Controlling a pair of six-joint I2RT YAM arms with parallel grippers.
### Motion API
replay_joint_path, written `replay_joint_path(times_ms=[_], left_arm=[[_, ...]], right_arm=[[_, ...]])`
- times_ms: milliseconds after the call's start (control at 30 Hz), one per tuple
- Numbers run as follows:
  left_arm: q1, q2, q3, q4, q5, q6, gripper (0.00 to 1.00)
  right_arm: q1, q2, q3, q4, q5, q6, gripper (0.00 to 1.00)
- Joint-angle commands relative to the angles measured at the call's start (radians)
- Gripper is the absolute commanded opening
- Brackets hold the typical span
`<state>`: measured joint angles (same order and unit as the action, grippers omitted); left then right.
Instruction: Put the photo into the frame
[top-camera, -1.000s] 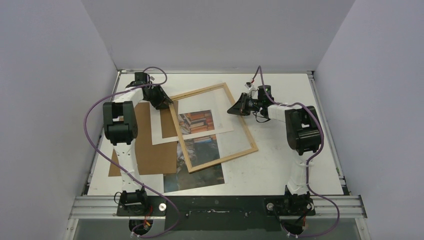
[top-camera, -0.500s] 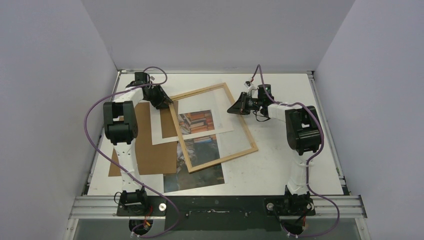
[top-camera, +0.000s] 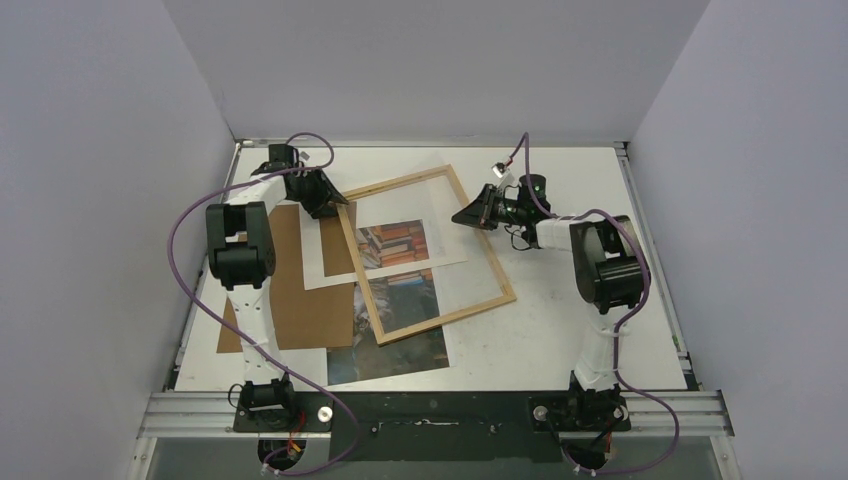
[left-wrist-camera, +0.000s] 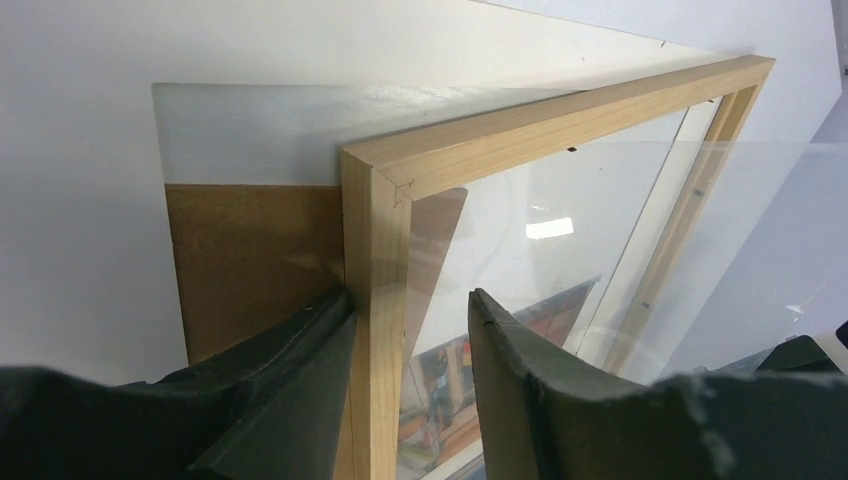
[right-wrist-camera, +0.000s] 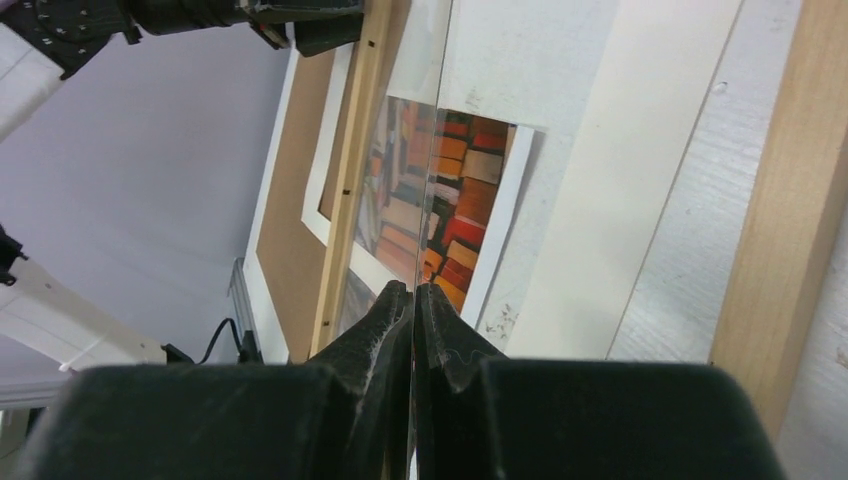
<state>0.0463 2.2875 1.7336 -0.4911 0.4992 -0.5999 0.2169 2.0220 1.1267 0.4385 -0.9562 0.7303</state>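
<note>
The light-wood frame (top-camera: 497, 262) lies askew mid-table over a white mat (top-camera: 448, 245). The photo (top-camera: 398, 352) lies under both, and its stacked books show through the mat's opening (right-wrist-camera: 455, 190). My left gripper (top-camera: 338, 203) is at the frame's far-left corner (left-wrist-camera: 378, 180). It is open astride the side rail (left-wrist-camera: 412, 298): the left finger (left-wrist-camera: 300, 350) touches the wood and the right finger stands apart inside. My right gripper (top-camera: 462, 218) is over the frame's right part, shut (right-wrist-camera: 413, 288) on the edge of a thin clear pane (left-wrist-camera: 250, 130).
A brown backing board (top-camera: 300, 300) lies left of the frame, partly under the mat. The enclosure's walls stand close on the left, right and far sides. The table's right part (top-camera: 600, 180) holds only the right arm.
The right arm's wrist has shifted slightly toward the near side, still shut on the pane. The frame, mat, photo and left arm look unmoved.
</note>
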Motion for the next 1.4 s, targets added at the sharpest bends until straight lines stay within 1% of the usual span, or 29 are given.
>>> replay_joint_path(times_ms=[0, 67, 267, 600, 867, 1000, 1167, 1367], left_arm=[[0.012, -0.010, -0.032, 0.060, -0.019, 0.001, 0.47], [0.020, -0.019, -0.038, 0.078, -0.018, -0.008, 0.51], [0.032, -0.007, -0.012, 0.083, -0.029, -0.020, 0.53], [0.033, 0.017, 0.018, 0.092, -0.036, -0.045, 0.54], [0.033, 0.028, 0.020, 0.089, -0.026, -0.048, 0.54], [0.033, 0.034, 0.023, 0.094, -0.023, -0.055, 0.54], [0.032, 0.037, 0.018, 0.094, -0.022, -0.055, 0.54], [0.027, 0.033, 0.006, 0.094, -0.030, -0.051, 0.54]], right_arm=[[-0.007, -0.071, -0.027, 0.313, -0.053, 0.098, 0.00], [-0.012, -0.074, -0.037, 0.355, -0.072, 0.126, 0.00], [-0.012, -0.080, -0.057, 0.400, -0.095, 0.149, 0.00], [-0.012, -0.034, -0.034, 0.394, -0.064, 0.160, 0.00], [-0.003, 0.008, -0.009, 0.393, -0.074, 0.174, 0.00], [0.003, 0.018, -0.014, 0.375, -0.073, 0.157, 0.00], [0.009, 0.020, -0.003, 0.267, -0.063, 0.076, 0.00], [0.016, 0.025, 0.009, 0.204, -0.060, 0.041, 0.09]])
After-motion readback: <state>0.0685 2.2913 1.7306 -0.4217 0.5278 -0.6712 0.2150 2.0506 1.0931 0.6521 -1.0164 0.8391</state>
